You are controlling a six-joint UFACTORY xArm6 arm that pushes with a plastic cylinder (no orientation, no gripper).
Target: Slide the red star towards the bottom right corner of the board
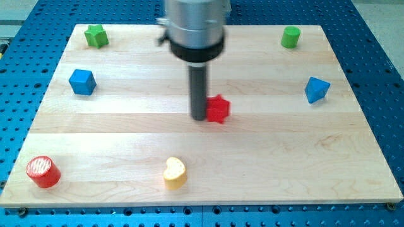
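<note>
In the camera view, my tip (199, 117) is touching the left side of the red star (218, 109), which is sitting near the middle of the wooden surface (353, 157). There are no fingers here, only the dark rod. The yellow heart (174, 172) and red cylinder (43, 171) are sitting near the view's bottom, the blue cube (82, 82) and green star (96, 35) are sitting on the left, and the green cylinder (290, 36) and another blue block (316, 89) are sitting on the right.

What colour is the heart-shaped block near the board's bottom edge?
Yellow. The heart block shows clearly in the camera view, well below my tip and the red star.
</note>
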